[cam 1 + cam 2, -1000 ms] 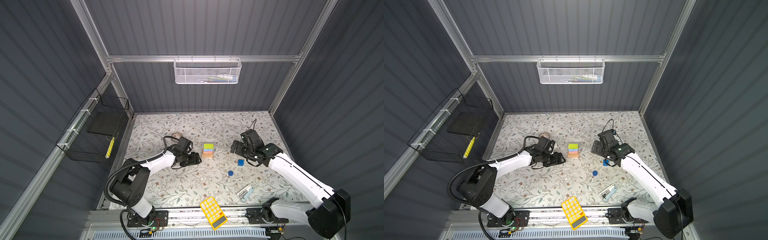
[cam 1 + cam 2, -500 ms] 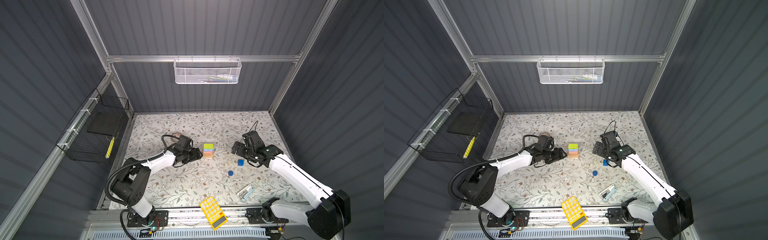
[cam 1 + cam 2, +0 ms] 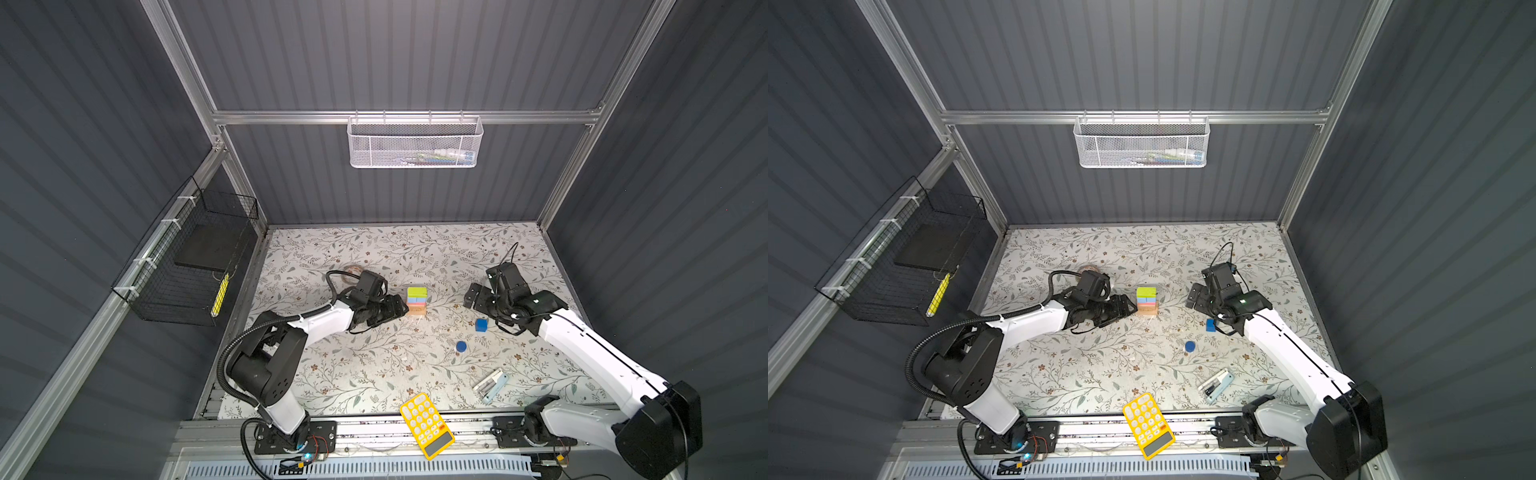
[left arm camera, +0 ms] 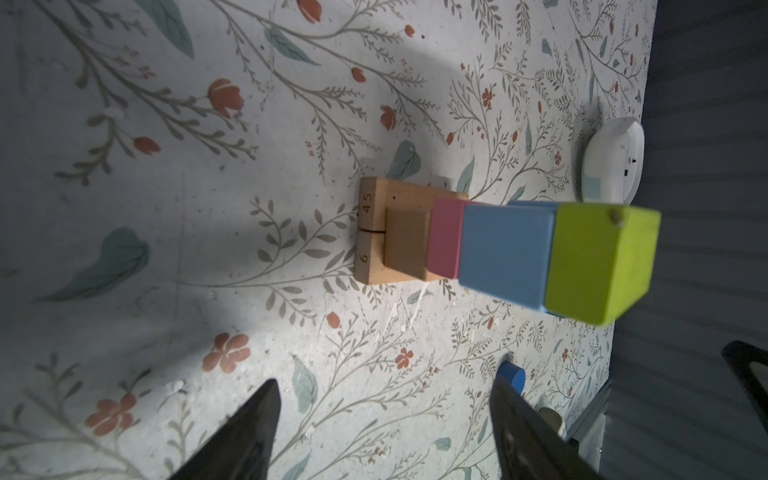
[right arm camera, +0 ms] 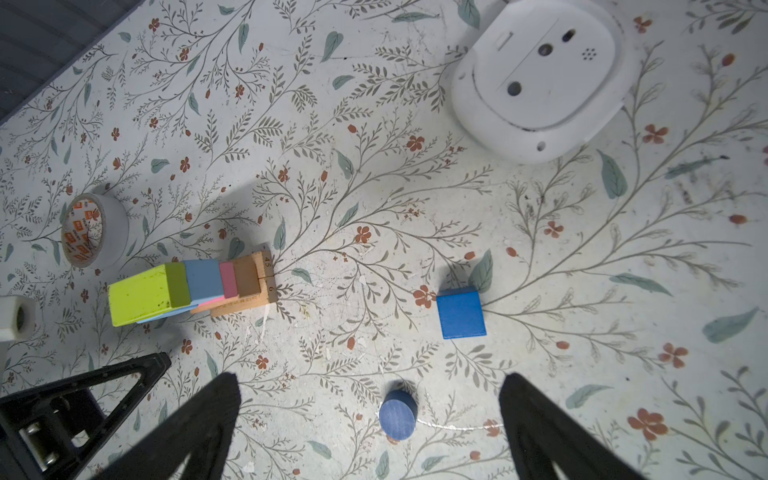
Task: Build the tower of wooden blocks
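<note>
In both top views my left arm lies low over the worktop (image 3: 374,374), stretched from the front-left corner toward the middle. My left gripper (image 3: 398,309) points sideways at the tower (image 3: 416,300), with its tips just beside the lower layers. The tower stands upright near the middle of the worktop, a little toward the back edge. My right arm reaches in from the front-right corner with the elbow bent, and my right gripper (image 3: 473,296) hangs well apart from the tower, on its right. The dark-blue cube (image 3: 481,325) lies just beside this wrist, and the dark-blue cylinder (image 3: 461,346) lies nearer the front edge. A pale-blue stapler (image 3: 492,385) rests near the front edge, and a yellow calculator (image 3: 427,424) lies across that edge.

In the left wrist view my fingers (image 4: 249,432) stand apart and hold nothing. Bare worktop separates them from the tower (image 4: 498,249) — tan bars below, then pink, light blue, and the lime-green bar (image 4: 602,262) on top.

In the right wrist view my jaws are spread wide and empty. The dark-blue cylinder (image 5: 397,415) shows in the gap between them, lying on the worktop below — the dark-blue cube (image 5: 460,312) is farther ahead. A tape roll (image 5: 93,230) stands beyond the tower (image 5: 187,291), and a white plastic device (image 5: 540,75) lies apart from all the blocks.
</note>
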Robot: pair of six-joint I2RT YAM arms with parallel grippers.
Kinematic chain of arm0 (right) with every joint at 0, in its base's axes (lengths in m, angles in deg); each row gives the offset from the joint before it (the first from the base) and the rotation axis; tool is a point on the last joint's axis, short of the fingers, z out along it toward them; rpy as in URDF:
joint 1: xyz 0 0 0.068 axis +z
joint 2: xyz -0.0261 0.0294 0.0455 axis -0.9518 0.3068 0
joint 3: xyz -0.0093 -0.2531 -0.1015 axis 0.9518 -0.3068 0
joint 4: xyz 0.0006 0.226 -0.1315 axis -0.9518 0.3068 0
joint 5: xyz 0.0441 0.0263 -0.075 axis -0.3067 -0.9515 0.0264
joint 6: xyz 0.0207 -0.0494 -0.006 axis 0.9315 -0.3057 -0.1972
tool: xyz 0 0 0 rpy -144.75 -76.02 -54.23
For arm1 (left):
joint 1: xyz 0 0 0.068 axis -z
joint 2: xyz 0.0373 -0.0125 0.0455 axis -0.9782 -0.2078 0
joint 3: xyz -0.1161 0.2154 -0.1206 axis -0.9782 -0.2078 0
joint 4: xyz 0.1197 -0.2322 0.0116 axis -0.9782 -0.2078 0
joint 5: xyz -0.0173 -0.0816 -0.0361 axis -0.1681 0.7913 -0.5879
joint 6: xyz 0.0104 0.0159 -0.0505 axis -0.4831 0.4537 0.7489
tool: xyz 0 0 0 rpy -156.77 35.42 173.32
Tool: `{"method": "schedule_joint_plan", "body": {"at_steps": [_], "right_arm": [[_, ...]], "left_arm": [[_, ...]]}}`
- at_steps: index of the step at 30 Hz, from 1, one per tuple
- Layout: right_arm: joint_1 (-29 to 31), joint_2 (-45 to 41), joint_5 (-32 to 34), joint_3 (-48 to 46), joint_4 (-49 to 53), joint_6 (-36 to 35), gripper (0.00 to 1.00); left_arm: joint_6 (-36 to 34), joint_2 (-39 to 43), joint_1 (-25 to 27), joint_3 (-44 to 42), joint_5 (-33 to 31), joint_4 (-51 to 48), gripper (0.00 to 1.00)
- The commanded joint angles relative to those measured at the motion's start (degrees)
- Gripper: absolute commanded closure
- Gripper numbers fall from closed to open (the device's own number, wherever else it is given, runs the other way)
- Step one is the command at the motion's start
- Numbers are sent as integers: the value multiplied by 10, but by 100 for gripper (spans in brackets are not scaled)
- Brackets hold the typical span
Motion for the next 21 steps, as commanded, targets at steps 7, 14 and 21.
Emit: {"method": "schedule_joint_plan", "body": {"at_steps": [7,14,21], "right_arm": [[-4,-2,-4,-7,-3,-5,1],[-5,1,-9,-6,-5,-4,1],[-5,2,-10,-6,-4,-4,1]], "left_arm": [[8,-15,3,16,12,10,20],[9,-22,3,21,12,13,20],[11,-22,3,23,8,16,20]]}}
